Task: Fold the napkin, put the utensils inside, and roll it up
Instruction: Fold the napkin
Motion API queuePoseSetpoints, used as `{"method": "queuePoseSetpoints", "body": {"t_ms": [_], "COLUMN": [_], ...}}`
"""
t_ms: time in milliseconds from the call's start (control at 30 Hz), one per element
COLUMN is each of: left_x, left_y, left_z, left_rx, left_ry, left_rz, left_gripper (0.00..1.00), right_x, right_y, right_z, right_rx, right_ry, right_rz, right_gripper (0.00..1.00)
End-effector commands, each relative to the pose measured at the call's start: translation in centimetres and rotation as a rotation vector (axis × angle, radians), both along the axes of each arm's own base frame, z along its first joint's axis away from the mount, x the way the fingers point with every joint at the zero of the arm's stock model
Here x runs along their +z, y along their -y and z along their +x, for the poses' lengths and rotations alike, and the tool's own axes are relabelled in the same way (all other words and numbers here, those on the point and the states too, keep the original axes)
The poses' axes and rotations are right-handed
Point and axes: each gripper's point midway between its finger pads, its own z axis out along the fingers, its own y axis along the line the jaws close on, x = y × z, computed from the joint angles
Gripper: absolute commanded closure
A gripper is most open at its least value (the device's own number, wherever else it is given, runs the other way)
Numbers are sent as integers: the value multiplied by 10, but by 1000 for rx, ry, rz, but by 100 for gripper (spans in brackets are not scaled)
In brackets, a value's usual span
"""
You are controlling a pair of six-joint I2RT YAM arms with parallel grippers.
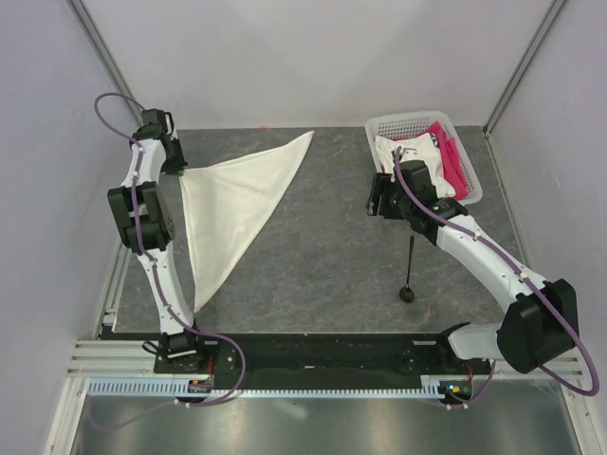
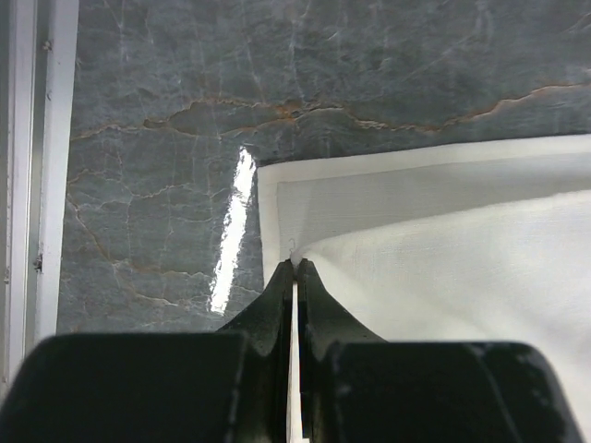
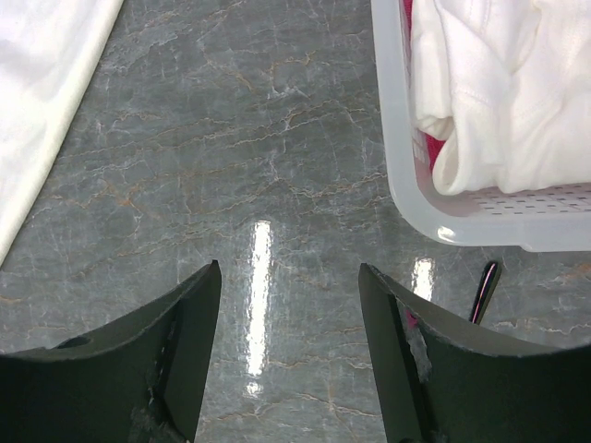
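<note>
Left hand (image 2: 295, 269) pinched shut on the napkin (image 1: 237, 204) at its left corner; from above you can't make out that grip | right hand (image 3: 289, 277) wide, empty, above the worktop (image 3: 277, 138) beside the basket (image 3: 399, 175) | napkin: triangle, back-left | spoon (image 1: 410, 270): whole overhead, near the right arm; your right wrist view catches only a handle sliver.

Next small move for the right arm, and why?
Probably bring the open right claw down to the spoon: the napkin lies folded into a triangle, the left claw is shut on its corner, and the spoon lies apart from it.
</note>
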Motion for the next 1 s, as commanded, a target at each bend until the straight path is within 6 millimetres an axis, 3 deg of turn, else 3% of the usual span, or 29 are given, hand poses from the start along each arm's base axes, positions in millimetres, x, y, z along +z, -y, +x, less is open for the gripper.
{"method": "queuePoseSetpoints", "body": {"t_ms": [0,800,833,900,933,967], "left_x": [2,-9,-9,-6,-2,1], "left_y": [-10,-33,-38,-42,-44,-44], "left_z": [7,5,4,2,1,-1], "left_rx": [-29,22,39,57,69,81], "left_ry": [8,-6,-11,-10,-9,-9], "left_rz": [17,-1,21,29,42,44], "left_gripper": [98,98,93,74,45,33], "right_x": [13,5,2,-2,-5,-5], "right_y": [2,2,2,-1,-4,-7], "right_z": [5,2,2,2,2,3], "right_rx": [-16,-17,-18,-8,3,12], "right_ry": [28,7,-2,-17,-25,-29], "right_rz": [6,9,6,13,18,26], "right_gripper": [30,30,30,30,30,30]}}
